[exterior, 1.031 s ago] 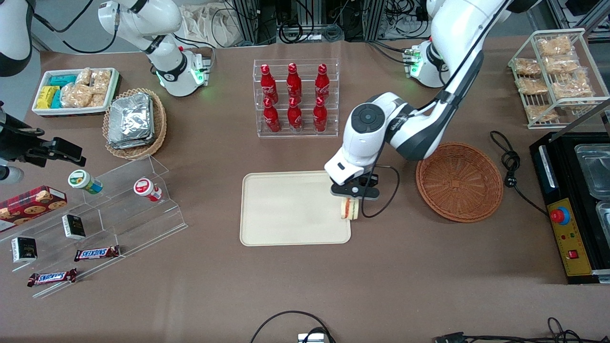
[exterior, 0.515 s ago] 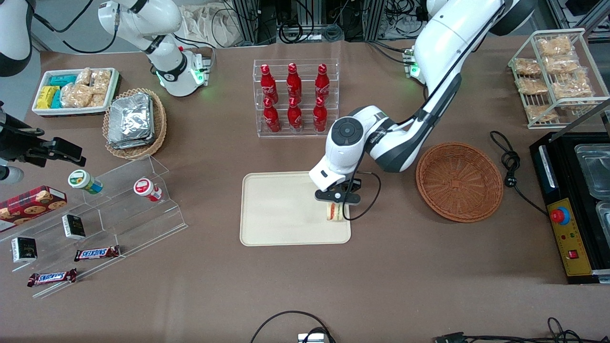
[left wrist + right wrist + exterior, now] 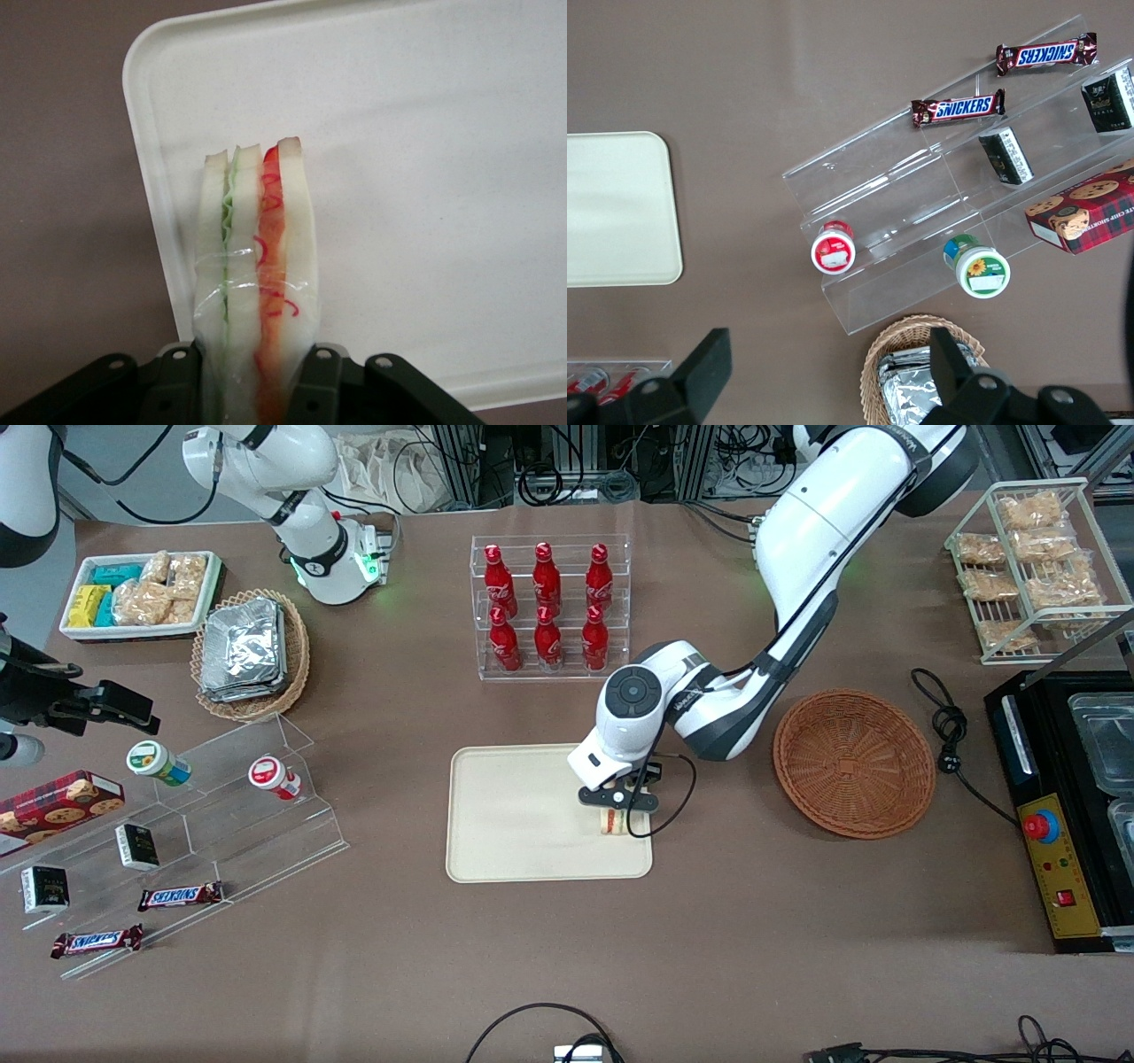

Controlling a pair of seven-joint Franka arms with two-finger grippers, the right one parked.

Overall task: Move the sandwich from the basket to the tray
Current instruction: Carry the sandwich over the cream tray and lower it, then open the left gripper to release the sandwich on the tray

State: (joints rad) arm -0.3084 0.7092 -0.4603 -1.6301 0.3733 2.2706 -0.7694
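Note:
The sandwich (image 3: 258,266), a pale wedge with green and red-orange filling layers, hangs between the black fingers of my gripper (image 3: 257,390), which is shut on it. In the front view the gripper (image 3: 615,813) holds the sandwich (image 3: 612,823) just above the cream tray (image 3: 514,815), over the tray's end nearest the basket. The tray (image 3: 425,159) lies directly beneath the wedge. The reddish-brown wicker basket (image 3: 854,763) sits beside the tray toward the working arm's end, with nothing in it.
A clear rack of red bottles (image 3: 549,607) stands farther from the camera than the tray. A tan basket of foil packets (image 3: 250,654), a white snack bin (image 3: 140,593) and an acrylic stand (image 3: 204,815) lie toward the parked arm's end. A black machine (image 3: 1072,806) and wire snack rack (image 3: 1032,567) flank the basket.
My gripper has carried the sandwich from the tray's edge nearest the basket inward over the tray surface and has come lower.

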